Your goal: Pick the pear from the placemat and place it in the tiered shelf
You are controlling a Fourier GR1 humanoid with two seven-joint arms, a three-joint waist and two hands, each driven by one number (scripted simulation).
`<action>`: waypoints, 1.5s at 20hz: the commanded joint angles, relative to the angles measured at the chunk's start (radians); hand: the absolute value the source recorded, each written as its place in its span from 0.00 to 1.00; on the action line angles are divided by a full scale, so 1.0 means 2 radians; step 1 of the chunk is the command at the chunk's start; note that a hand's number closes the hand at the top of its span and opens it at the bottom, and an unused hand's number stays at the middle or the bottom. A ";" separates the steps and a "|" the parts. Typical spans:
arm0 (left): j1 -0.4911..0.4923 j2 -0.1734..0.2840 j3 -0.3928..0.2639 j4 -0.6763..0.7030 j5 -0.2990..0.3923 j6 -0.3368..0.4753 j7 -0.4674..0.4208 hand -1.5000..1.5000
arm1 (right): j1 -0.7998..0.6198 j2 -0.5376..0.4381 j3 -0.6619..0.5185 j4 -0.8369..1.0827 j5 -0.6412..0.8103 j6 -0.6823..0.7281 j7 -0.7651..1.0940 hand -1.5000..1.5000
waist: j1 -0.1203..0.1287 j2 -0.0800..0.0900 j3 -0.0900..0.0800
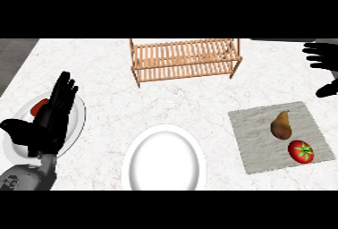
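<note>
So the pear (281, 125) is sitting on the grey placemat (254, 134) at the right, stem pointing far, with a tomato (302, 151) just near of it; the wooden tiered shelf (185, 59) is at the far middle of the counter (105, 80); right hand (323, 56) is up at the far right edge, fingers spread, holding nothing; left hand (54, 112) rests open over a plate (78, 118) at the left; another white plate (165, 161) sits near middle.

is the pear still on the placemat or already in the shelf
On the placemat. The pear lies on the grey placemat beside a tomato; the wooden tiered shelf holds nothing visible.
</note>
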 commanded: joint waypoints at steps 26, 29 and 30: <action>0.047 -0.018 0.040 -0.048 -0.037 -0.018 0.028 0.50 | -0.057 0.073 0.191 0.105 0.321 0.023 -0.063 0.00 | -0.019 -0.005 0.000; 0.020 -0.028 0.048 -0.024 -0.038 -0.035 0.039 0.50 | -0.061 0.100 0.183 0.127 0.341 0.001 -0.062 0.00 | -0.021 -0.004 0.000; 0.032 -0.028 0.046 -0.039 -0.055 -0.018 0.042 0.50 | -0.063 0.094 0.179 0.139 0.346 0.001 -0.082 0.00 | -0.019 -0.004 0.000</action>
